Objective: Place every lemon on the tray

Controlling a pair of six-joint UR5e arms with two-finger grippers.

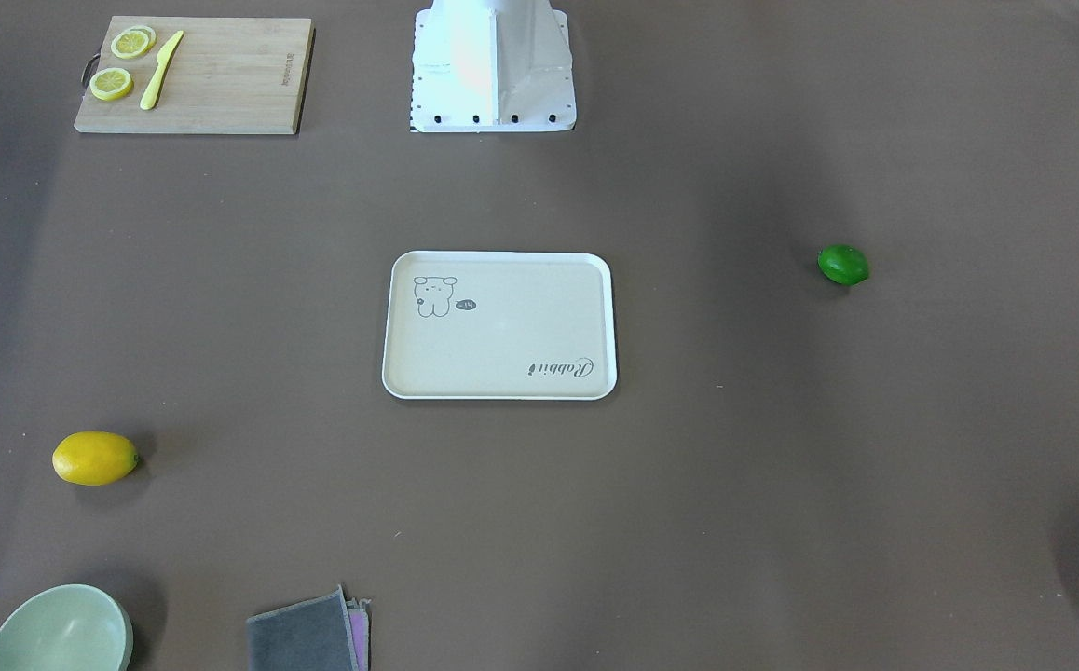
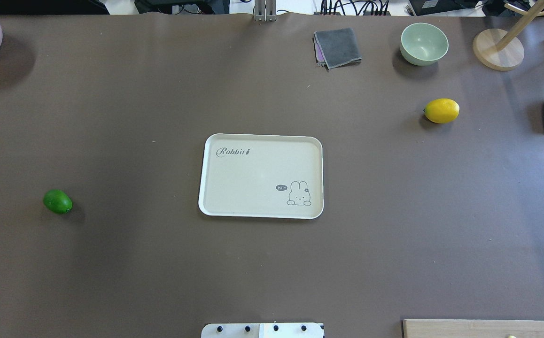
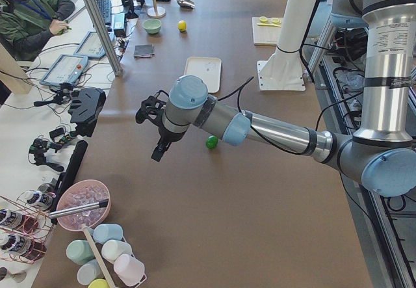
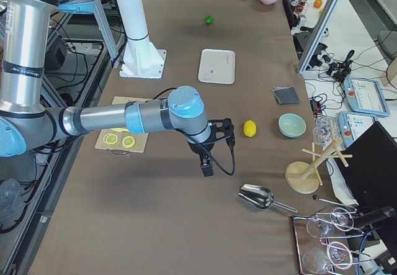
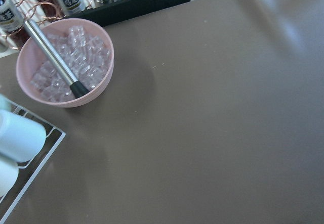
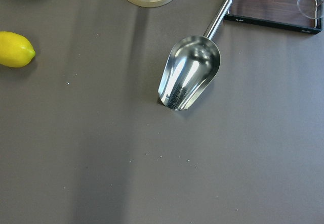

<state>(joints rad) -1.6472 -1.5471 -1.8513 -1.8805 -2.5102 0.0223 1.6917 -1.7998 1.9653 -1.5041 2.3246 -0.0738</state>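
The cream tray (image 2: 261, 176) lies in the middle of the table with nothing on it. The yellow lemon (image 2: 441, 111) rests on the table to its far right, near the green bowl; it also shows at the left edge of the right wrist view (image 6: 15, 49). The green lemon (image 2: 58, 201) rests on the table far left of the tray. My left gripper (image 3: 158, 153) hangs above the table beyond the green lemon (image 3: 212, 142). My right gripper (image 4: 206, 167) hangs near the yellow lemon (image 4: 249, 128). Whether either gripper is open or shut cannot be told.
A bamboo cutting board (image 1: 193, 75) with lemon slices and a yellow knife sits near the robot base. A green bowl (image 2: 423, 43), grey cloth (image 2: 338, 47), wooden stand (image 2: 497, 49) and metal scoop (image 6: 190, 72) are on the right. A pink ice bowl (image 5: 66, 62) is on the left.
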